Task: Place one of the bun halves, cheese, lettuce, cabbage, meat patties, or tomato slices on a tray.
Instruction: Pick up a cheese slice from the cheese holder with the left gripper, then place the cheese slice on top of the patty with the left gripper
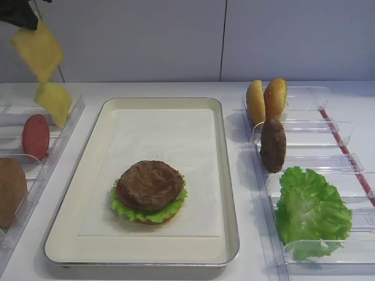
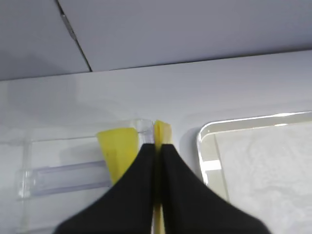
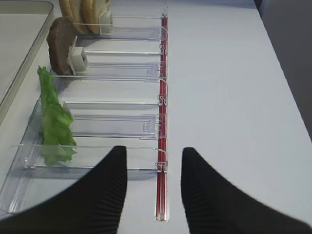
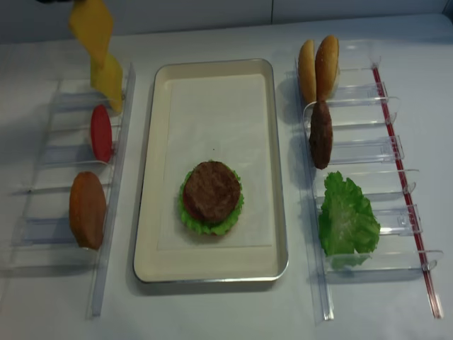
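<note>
Left end effector (image 2: pixel 157 161): jaws pressed together on the edge of a cheese (image 1: pixel 38 49) slice, raised high above the left rack (image 1: pixel 55 152); slice hanging free, tilted.
Second cheese slice (image 1: pixel 54 102): lower down at the rack's far end; whether stuck to the held slice or standing in its slot, cannot tell.
Step in hand: cheese lifted, carry to the tray (image 1: pixel 227 193) not yet begun, by the look of it.
Next move: travel rightward over the tray rim, lower flat onto the meat patty (image 1: pixel 151 184) stacked on lettuce (image 1: pixel 126 209) and bun.
Hazards: limp slice may fold or land off-centre; second slice may drag along.
Right end effector (image 3: pixel 154 185): jaws apart, empty, idle short of the right rack (image 3: pixel 122 126).
Surroundings: tomato slice (image 1: pixel 36 136), bun halves (image 1: pixel 266 98), spare patty (image 1: pixel 273 144), loose lettuce (image 1: pixel 310 211) in racks on the worktop (image 3: pixel 234 97); none in the path.
</note>
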`<state>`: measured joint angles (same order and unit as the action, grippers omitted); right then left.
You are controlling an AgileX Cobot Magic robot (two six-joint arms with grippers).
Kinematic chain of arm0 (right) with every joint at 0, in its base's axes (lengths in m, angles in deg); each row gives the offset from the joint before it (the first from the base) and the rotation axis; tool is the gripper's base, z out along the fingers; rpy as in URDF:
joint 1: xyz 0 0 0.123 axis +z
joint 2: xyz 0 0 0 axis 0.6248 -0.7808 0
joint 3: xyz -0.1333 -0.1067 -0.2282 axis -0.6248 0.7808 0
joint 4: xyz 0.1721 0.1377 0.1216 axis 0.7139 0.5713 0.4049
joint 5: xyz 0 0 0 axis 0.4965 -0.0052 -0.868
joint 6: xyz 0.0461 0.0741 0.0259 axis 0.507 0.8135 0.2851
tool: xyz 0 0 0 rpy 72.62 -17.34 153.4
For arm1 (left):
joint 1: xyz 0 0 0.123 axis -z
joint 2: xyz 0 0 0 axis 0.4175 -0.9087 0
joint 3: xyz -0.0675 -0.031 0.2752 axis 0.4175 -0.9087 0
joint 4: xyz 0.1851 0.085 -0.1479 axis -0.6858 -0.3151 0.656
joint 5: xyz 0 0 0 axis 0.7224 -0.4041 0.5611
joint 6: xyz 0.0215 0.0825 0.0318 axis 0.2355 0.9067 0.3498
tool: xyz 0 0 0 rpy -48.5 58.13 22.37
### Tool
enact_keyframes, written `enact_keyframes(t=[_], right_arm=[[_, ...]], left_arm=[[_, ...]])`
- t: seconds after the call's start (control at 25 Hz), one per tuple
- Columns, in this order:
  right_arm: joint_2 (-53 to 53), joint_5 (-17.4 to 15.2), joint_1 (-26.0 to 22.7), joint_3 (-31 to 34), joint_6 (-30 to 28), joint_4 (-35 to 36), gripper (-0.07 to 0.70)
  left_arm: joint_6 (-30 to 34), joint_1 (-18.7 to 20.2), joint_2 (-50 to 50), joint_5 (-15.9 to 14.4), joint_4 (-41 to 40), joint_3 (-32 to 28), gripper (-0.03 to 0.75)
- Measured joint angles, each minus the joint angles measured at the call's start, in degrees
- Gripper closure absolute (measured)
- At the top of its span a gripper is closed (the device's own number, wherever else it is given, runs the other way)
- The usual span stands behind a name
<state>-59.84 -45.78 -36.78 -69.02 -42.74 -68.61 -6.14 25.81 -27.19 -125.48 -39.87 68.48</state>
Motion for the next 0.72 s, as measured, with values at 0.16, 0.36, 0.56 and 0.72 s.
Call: enact_keyframes(t=[0.16, 0.36, 0.56, 0.72], right_arm=[[0.0, 0.0, 0.0, 0.0, -0.47, 0.0, 0.33], [0.0, 0.0, 0.0, 0.0, -0.47, 0.0, 0.33], [0.0, 0.0, 0.0, 0.0, -0.47, 0.0, 0.33], [0.0, 0.0, 0.0, 0.0, -0.47, 0.0, 0.33]], left_arm=[[-1.49, 1.36, 4.79, -0.41, 0.0, -5.63, 0.715], [-3.5, 5.07, 12.8, 1.7, 0.22, -14.66, 0.715], [-6.31, 6.71, 18.93, 2.37, 0.81, -22.32, 0.715], [-6.61, 7.94, 22.76, 3.16, 3.8, -29.23, 0.715]])
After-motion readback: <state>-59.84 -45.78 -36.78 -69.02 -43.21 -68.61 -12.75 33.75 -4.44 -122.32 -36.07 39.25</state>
